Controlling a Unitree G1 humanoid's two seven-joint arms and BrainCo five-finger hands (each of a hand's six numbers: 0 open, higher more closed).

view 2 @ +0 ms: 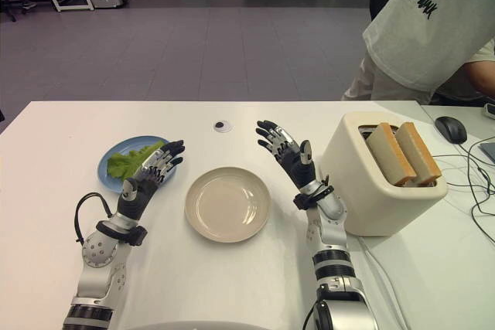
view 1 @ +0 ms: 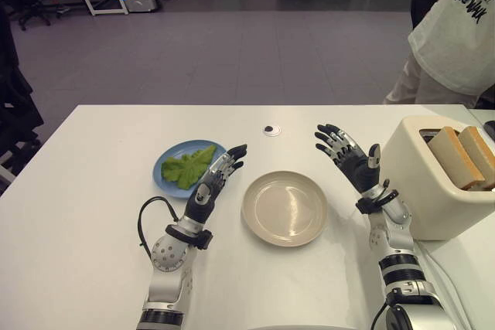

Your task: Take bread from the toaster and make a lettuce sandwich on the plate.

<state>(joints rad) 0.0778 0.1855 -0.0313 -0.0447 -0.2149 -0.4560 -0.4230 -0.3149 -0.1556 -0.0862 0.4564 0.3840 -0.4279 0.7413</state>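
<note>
Tan, square-cut bread slices [view 1: 462, 158] are standing side by side in the slots of the cream rounded toaster [view 1: 429, 199], which is sitting on the white bench [view 1: 85, 191] at 3 o'clock from the empty cream round plate [view 1: 284, 208]. The right robot hand [view 1: 348, 156] is hovering released, fingers spread, between that plate and the toaster, grasping nothing. The left robot hand [view 1: 210, 185] is hovering released at 9 o'clock of the plate, fingertips reaching over the edge of the blue plate [view 1: 176, 149] carrying the green lettuce leaf [view 1: 188, 168] at 10 o'clock. Looking ahead, the slices are sitting so close together that fingers closing on one may be catching both, or dragging the toaster sideways; squeezing hard risks crumbling the bread
</note>
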